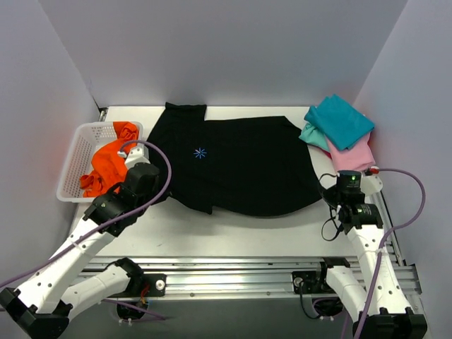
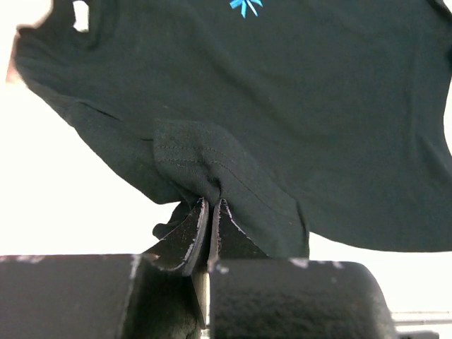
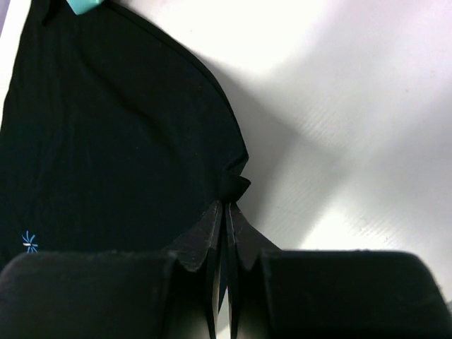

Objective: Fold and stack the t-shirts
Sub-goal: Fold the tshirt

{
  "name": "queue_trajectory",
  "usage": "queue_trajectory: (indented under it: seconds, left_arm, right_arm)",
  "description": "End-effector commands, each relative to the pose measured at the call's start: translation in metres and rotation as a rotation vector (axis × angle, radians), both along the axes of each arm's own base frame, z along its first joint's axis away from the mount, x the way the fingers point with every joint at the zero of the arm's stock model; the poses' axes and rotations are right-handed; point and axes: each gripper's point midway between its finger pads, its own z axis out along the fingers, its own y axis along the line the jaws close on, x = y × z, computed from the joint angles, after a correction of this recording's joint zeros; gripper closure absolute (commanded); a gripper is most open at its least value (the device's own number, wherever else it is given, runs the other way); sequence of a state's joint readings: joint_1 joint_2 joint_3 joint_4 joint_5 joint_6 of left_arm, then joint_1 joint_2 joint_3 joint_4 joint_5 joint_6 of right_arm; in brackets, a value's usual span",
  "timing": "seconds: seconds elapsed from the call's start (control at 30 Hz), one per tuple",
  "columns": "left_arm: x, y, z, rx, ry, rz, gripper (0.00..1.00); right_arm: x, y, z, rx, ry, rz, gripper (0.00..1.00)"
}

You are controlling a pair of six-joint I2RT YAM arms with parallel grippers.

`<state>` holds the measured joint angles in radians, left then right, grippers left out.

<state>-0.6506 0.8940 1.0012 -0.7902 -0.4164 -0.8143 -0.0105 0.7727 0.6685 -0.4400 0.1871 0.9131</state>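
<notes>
At centre of the white table (image 1: 233, 236), the large black soft-cloth t-shirt (image 1: 240, 166) lay spread flat. The left gripper (image 2: 210, 212) was clamped on its near sleeve edge and the right gripper (image 3: 227, 203) on its hem corner, prob. to tension it for folding.

**Black shirt spread mid-worktop**

Black t-shirt (image 1: 247, 169) flat on worktop (image 1: 233, 233), starburst mark (image 1: 200, 152) toward 9 o'clock. Basket (image 1: 70, 166) at 9 holds orange t-shirt (image 1: 106, 162). Teal t-shirt (image 1: 340, 120) over pink t-shirt (image 1: 353, 157) at 2.

White table (image 1: 233, 236) bore a black t-shirt (image 1: 247, 166) at centre frame, a mesh basket (image 1: 70, 166) at left, a shirt stack (image 1: 342, 134) at upper right.
</notes>
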Motion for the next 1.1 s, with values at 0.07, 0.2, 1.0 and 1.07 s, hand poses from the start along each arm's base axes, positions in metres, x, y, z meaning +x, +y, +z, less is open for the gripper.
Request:
queue_trajectory:
  seconds: [0.07, 0.2, 1.0, 1.07]
  left_arm:
    - [0.029, 0.008, 0.012, 0.045, -0.023, 0.043, 0.98]
    - [0.058, 0.017, 0.006, 0.054, -0.006, 0.094, 0.98]
    - [0.319, 0.021, -0.126, -0.132, 0.202, -0.052, 0.39]
    - [0.336, 0.015, -0.119, -0.165, 0.183, -0.083, 0.34]
  right_arm:
    - [0.027, -0.008, 0.017, -0.046, -0.044, -0.014, 1.0]
    - [0.047, -0.008, 0.012, -0.043, -0.031, -0.019, 1.0]
    - [0.216, -0.009, -0.103, -0.033, 0.227, -0.033, 0.95]
    - [0.225, -0.005, -0.102, -0.042, 0.218, -0.02, 0.35]
